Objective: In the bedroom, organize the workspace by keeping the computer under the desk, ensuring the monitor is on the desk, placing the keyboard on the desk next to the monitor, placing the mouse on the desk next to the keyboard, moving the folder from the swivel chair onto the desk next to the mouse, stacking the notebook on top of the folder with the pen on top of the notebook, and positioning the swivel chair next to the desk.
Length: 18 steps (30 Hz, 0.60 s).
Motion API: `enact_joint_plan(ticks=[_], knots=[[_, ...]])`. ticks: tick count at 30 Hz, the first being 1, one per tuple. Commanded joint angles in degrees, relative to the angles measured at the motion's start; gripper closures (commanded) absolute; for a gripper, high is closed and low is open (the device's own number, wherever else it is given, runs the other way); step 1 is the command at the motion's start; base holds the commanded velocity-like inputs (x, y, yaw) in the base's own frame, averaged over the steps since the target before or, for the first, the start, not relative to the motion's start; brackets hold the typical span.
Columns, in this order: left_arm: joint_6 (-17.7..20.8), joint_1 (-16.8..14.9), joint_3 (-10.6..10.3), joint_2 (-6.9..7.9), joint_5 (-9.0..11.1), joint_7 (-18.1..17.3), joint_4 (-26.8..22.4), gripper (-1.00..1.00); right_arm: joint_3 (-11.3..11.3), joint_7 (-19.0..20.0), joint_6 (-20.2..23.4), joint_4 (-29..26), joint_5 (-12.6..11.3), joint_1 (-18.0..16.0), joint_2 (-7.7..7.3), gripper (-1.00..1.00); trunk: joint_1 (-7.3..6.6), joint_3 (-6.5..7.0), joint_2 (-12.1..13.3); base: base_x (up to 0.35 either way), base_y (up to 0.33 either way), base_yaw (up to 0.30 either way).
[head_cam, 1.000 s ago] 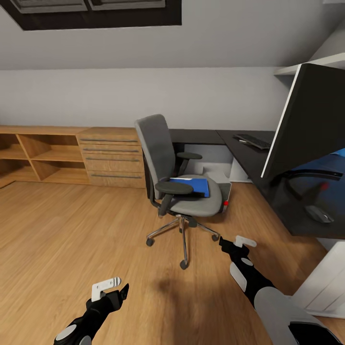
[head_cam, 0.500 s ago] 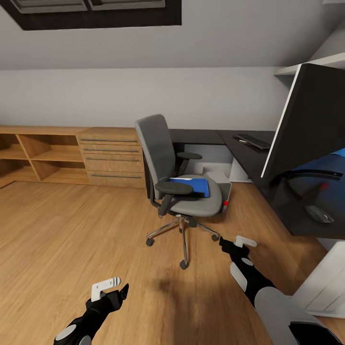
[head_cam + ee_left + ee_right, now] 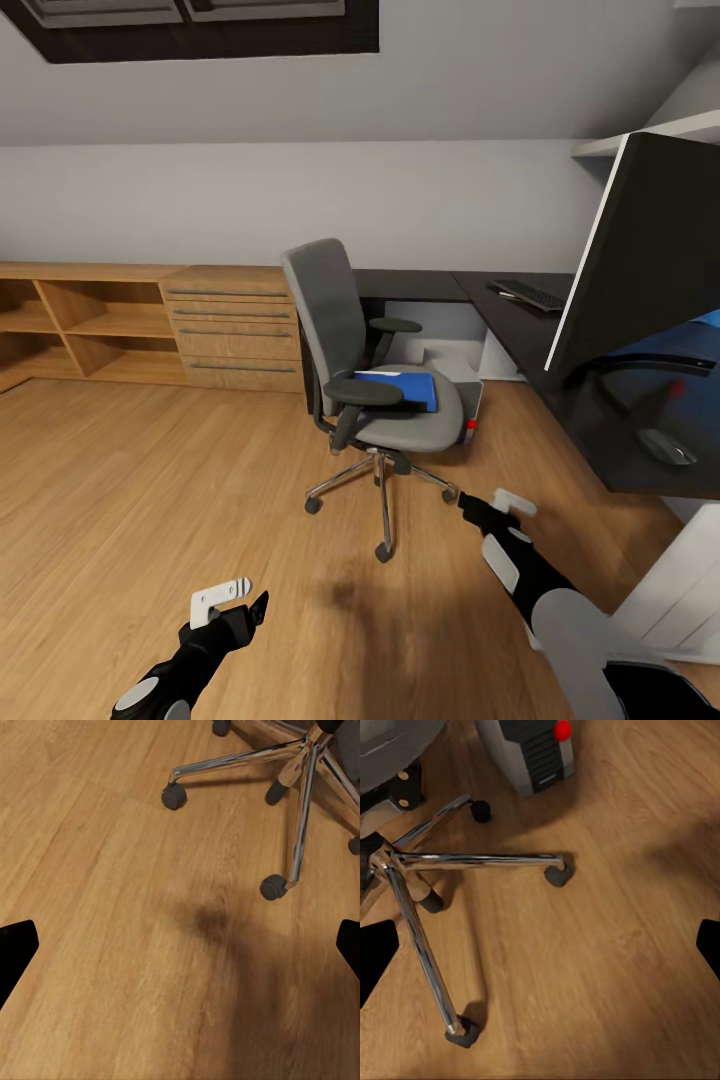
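The grey swivel chair [image 3: 345, 330] stands on the wood floor, apart from the black-topped desk [image 3: 505, 325]. The blue folder [image 3: 405, 388] lies on its seat. Behind the chair, the grey computer [image 3: 473, 402] [image 3: 529, 750] stands by the desk. On the desk are the tilted monitor [image 3: 650, 250], the keyboard [image 3: 530, 294] further back and the mouse [image 3: 668, 447] near the front edge. My left gripper [image 3: 238, 605] [image 3: 180, 952] hangs open over bare floor. My right gripper [image 3: 492, 506] [image 3: 540, 949] is open, low beside the chair's silver base [image 3: 427, 870].
A light-wood dresser [image 3: 235, 325] and open shelves [image 3: 70, 320] line the back wall at the left. White wall shelves [image 3: 640, 135] hang above the desk. The chair's castors [image 3: 274, 886] lie just ahead of both grippers. Wood floor stretches wide at the left.
My right forearm has turned and shifted slightly higher. The left arm, the chair and the things on the desk have not moved.
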Motion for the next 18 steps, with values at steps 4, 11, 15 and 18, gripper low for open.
enact_joint_plan(ticks=[4,11,15,18], knots=[[0.2,0.0,-0.02,0.02,0.61,0.47,-0.1,-1.0,-0.11,0.0,2.71,-0.89,-5.42,-1.56,-0.4,-1.0,-0.01,-0.04,-0.02,0.0,0.0,0.0],[0.2,0.0,0.04,0.1,0.61,0.48,-0.11,-1.0,-0.08,0.2,6.68,-2.23,-20.67,-3.05,-2.33,-1.0,-0.01,-0.04,-0.02,0.0,0.0,0.0],[0.2,0.0,0.04,0.12,0.61,0.5,-0.11,-1.0,-0.19,2.48,6.52,-2.34,-23.51,-3.17,-2.6,-1.0,-0.01,-0.04,-0.02,0.002,0.0,0.0],[0.2,0.0,-0.02,0.12,0.52,0.57,-0.06,-1.0,-0.19,8.05,6.33,-2.14,-24.09,-3.12,-2.94,-1.0,-0.01,-0.04,-0.02,0.175,0.0,0.0]])
